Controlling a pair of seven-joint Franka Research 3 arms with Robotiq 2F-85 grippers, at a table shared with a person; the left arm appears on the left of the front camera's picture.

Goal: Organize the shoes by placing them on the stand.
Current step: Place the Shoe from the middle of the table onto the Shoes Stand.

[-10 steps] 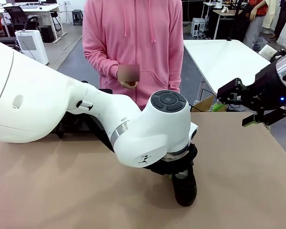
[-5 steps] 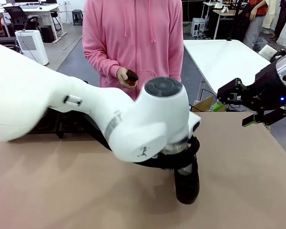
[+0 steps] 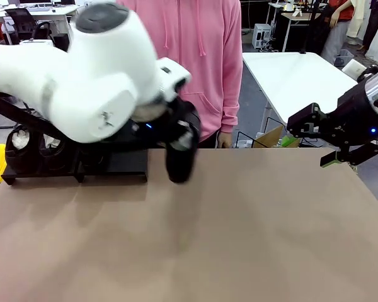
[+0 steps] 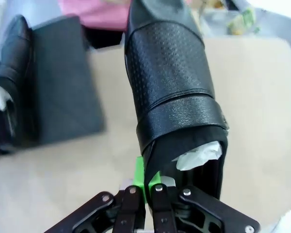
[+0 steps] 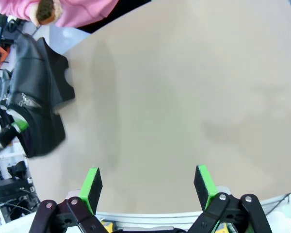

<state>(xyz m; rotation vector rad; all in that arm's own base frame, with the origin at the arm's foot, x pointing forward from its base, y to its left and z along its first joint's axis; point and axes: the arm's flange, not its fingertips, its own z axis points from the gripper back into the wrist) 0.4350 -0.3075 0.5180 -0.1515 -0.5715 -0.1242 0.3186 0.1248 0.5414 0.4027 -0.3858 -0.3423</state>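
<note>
My left gripper [image 4: 150, 180] is shut on the heel rim of a glossy black shoe [image 4: 169, 82], a green pad [image 4: 141, 174] pressed to its side. In the front view that shoe [image 3: 179, 160] hangs with its toe pointing away over the table's far edge, just right of the stand [image 3: 116, 165]. The stand is a low black rack, and it holds three more black shoes [image 3: 20, 146]. One of these shoes [image 4: 12, 68] lies beside a bare black tray section [image 4: 63, 82]. My right gripper [image 3: 341, 157] hovers open and empty over the table's right edge.
A person in a pink hoodie [image 3: 189, 50] stands at the far side, holding a small brown brush [image 5: 46, 9]. The brown tabletop [image 3: 239, 239] spreads wide below both arms. A white table [image 3: 296, 75] stands behind at the right.
My left arm has lifted the shoe from the near middle of the table and carried it left and away, up to the stand's right end. The right arm has not moved.
</note>
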